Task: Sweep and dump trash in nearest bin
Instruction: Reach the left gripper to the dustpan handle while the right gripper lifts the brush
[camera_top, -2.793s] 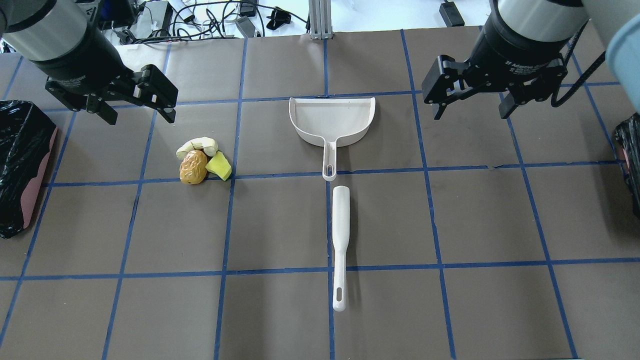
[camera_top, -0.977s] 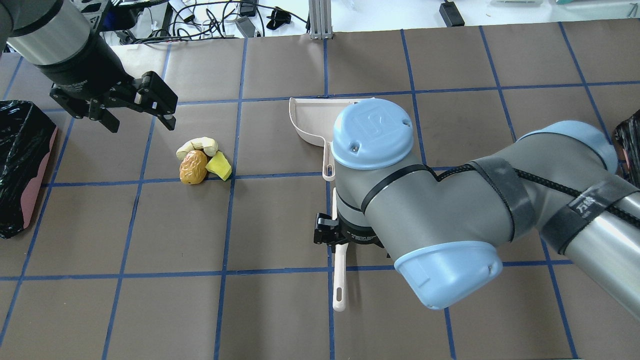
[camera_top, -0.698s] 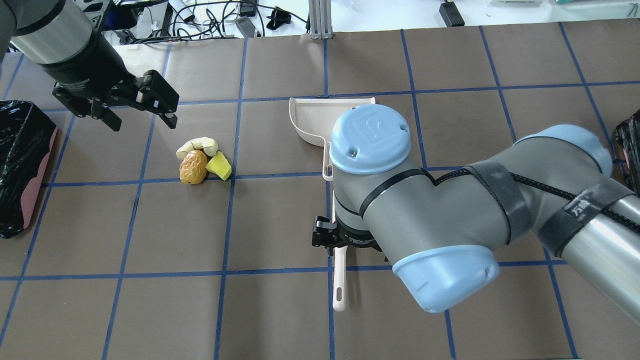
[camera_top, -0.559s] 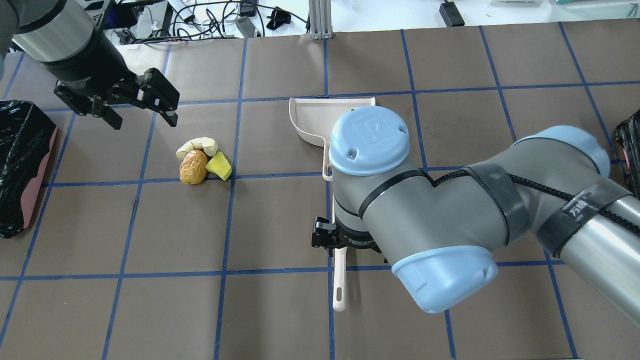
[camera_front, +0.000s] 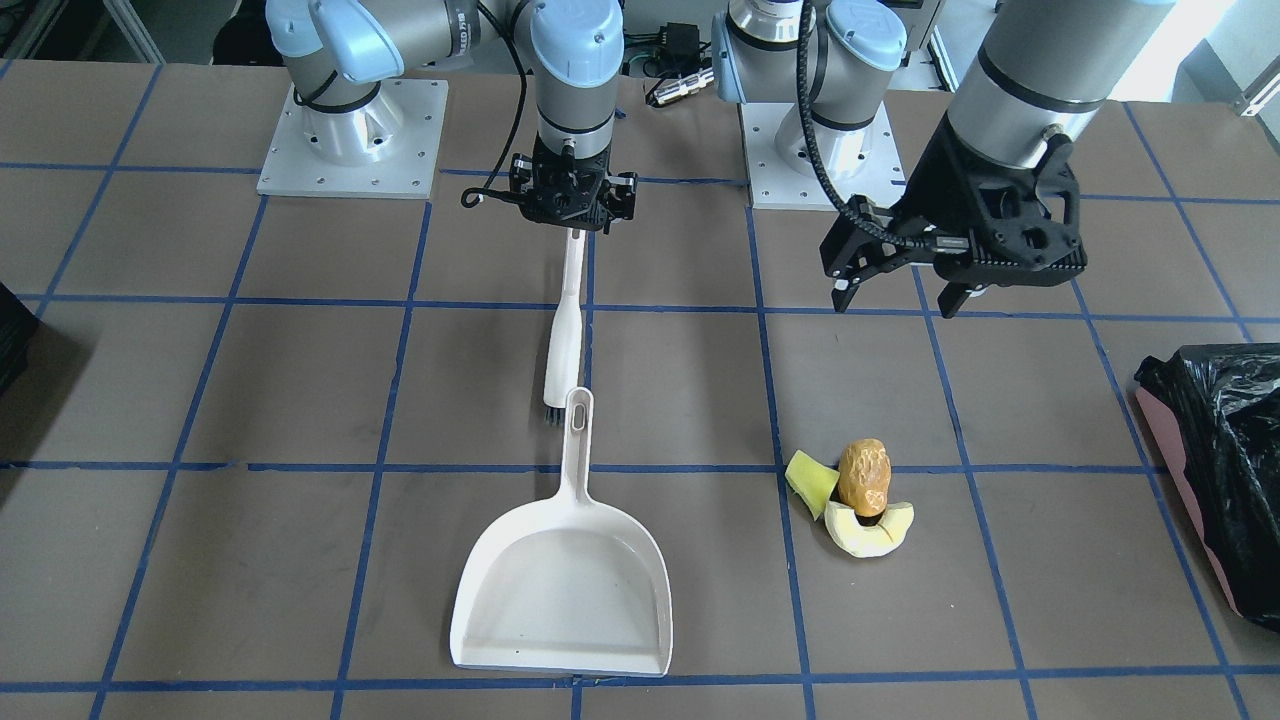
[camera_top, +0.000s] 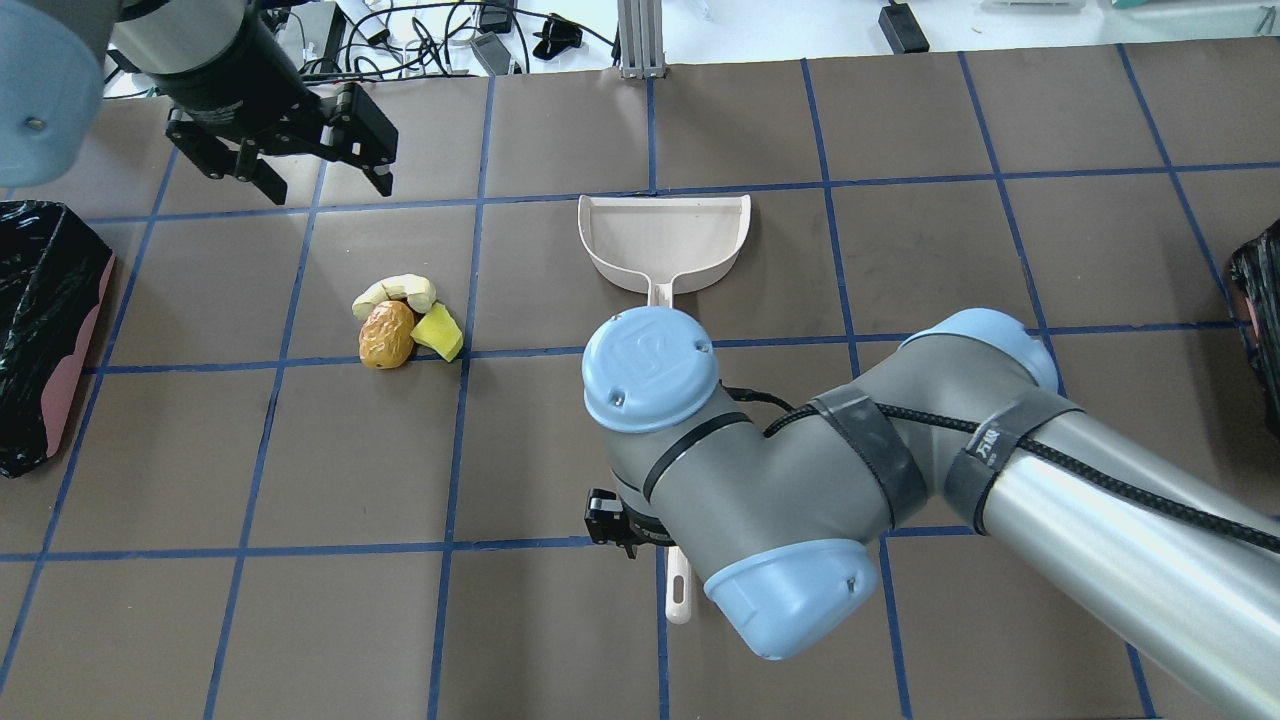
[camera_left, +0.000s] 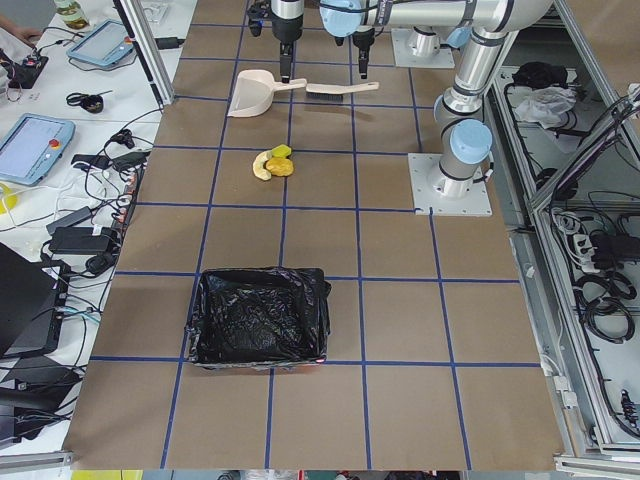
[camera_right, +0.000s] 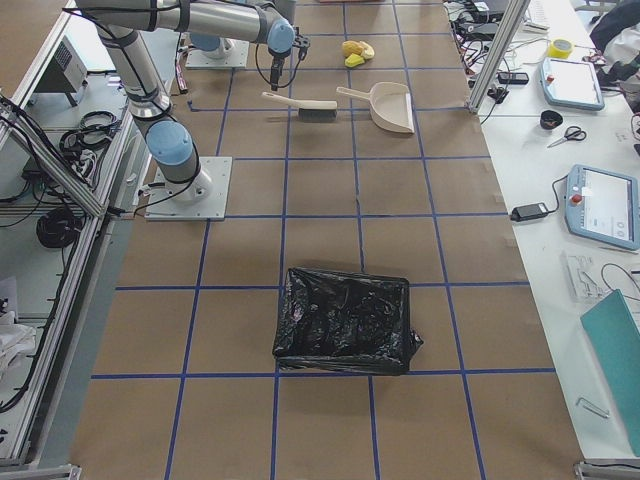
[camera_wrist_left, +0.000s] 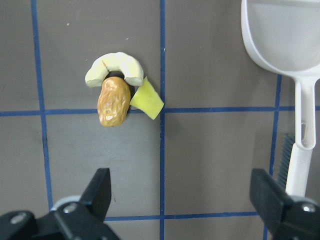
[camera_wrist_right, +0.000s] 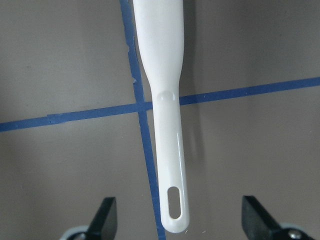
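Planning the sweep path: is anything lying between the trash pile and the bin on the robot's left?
Nothing visible. Only bare table lies between the trash and the bin; the dustpan sits on the pile's other side.

Brown table (camera_top: 330, 450) crossed by blue tape grid (camera_top: 300, 549). Black cables (camera_top: 400, 35), aluminium post (camera_top: 640, 40) beyond far edge. White side bench (camera_right: 530, 170): 2 tablets (camera_right: 605, 205), scissors (camera_right: 568, 136), yellow tape roll (camera_right: 560, 47).
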